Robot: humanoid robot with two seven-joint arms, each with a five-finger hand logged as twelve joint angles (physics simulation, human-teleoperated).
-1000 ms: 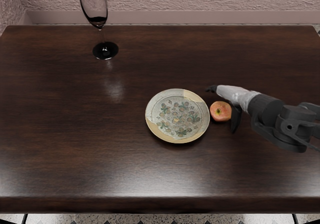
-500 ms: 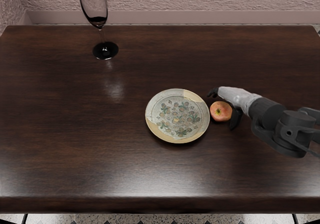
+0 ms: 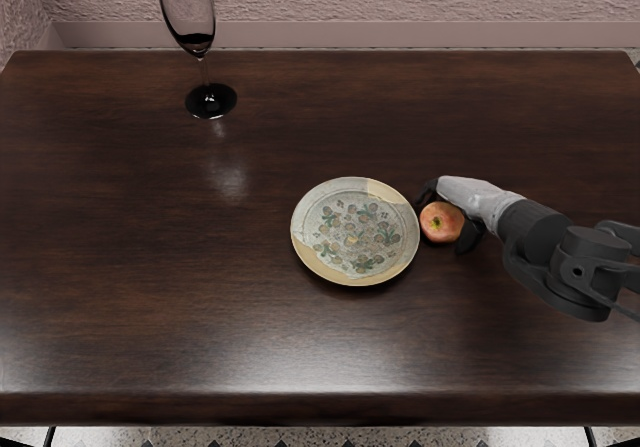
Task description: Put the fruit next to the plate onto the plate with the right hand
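Note:
A small red-and-yellow apple (image 3: 440,221) lies on the dark wooden table just right of a round patterned plate (image 3: 355,230). My right hand (image 3: 447,212) reaches in from the right edge and wraps around the apple: dark fingers (image 3: 428,190) curl over its far side and the thumb (image 3: 470,236) presses its near right side. The apple still rests on the table beside the plate, close to the rim. The left arm does not show.
A tall wine glass (image 3: 196,37) stands at the far left of the table (image 3: 150,267), well away from the plate. A wall runs along the table's far edge.
The right hand's fingers have curled in around the apple, the thumb coming up against its right side. Apple and plate have not moved.

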